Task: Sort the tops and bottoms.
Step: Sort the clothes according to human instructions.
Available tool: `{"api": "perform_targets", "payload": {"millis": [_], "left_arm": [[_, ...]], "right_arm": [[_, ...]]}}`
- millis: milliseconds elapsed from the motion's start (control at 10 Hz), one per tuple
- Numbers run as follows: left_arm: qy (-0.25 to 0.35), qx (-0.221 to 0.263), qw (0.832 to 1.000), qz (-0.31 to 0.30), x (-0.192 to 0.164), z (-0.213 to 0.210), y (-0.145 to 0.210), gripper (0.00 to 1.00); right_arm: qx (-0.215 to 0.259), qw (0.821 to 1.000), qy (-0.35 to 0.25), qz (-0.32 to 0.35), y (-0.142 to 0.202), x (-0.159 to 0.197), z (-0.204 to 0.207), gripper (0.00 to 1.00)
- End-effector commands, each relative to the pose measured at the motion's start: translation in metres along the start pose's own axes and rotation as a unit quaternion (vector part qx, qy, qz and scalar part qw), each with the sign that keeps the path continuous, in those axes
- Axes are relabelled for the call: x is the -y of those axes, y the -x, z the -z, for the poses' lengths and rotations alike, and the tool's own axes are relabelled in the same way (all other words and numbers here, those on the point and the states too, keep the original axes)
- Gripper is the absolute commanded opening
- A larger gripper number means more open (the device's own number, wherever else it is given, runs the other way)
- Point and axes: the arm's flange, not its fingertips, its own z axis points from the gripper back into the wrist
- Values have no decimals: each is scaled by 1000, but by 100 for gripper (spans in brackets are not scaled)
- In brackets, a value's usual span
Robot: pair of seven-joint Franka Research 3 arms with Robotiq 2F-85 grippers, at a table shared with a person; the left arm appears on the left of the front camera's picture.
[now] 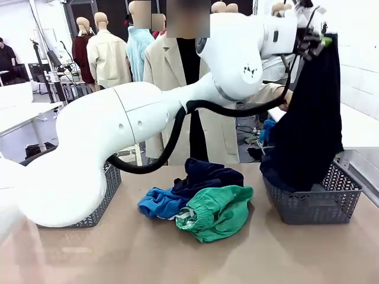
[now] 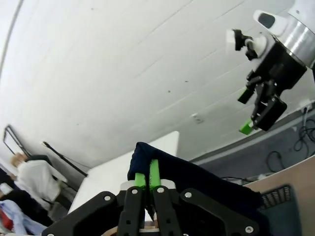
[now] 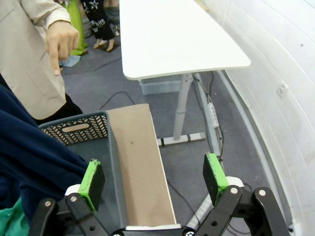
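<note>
My left gripper [image 1: 315,39] is raised high at the right and shut on a long dark navy garment [image 1: 311,118], one of the bottoms. It hangs down into the right grey mesh basket [image 1: 314,204]. In the left wrist view the green fingertips [image 2: 147,173] pinch a fold of this navy cloth [image 2: 197,179]. A pile lies mid-table: the bright blue top [image 1: 159,203], the emerald green bottoms [image 1: 218,214] with a white drawstring, and a dark navy piece [image 1: 210,173] on top. My right gripper [image 3: 153,177] hovers open over the basket's edge [image 3: 78,129], beside the hanging navy cloth [image 3: 29,152]; it also shows as the open right gripper [image 2: 258,110].
A second grey basket [image 1: 100,204] stands at the table's left, partly behind my left arm. A person in a beige coat stands at the far side, with a hand [image 3: 61,42] pointing downward. Beyond the basket are a white side table [image 3: 172,34] and the table's right edge [image 3: 140,162].
</note>
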Motion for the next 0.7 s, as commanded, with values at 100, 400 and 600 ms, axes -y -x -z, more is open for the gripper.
{"api": "perform_targets", "payload": {"millis": [100, 400, 600], "left_arm": [[87, -10, 995, -54, -71, 180, -4, 0], [18, -5, 1000, -17, 5, 6, 11, 0], [27, -12, 999, -24, 11, 11, 15, 0]], "right_arm": [[-5, 1000, -1, 2, 2, 1, 1, 100], [-5, 1000, -1, 2, 2, 1, 1, 100], [-5, 1000, -1, 2, 2, 1, 1, 100]]}}
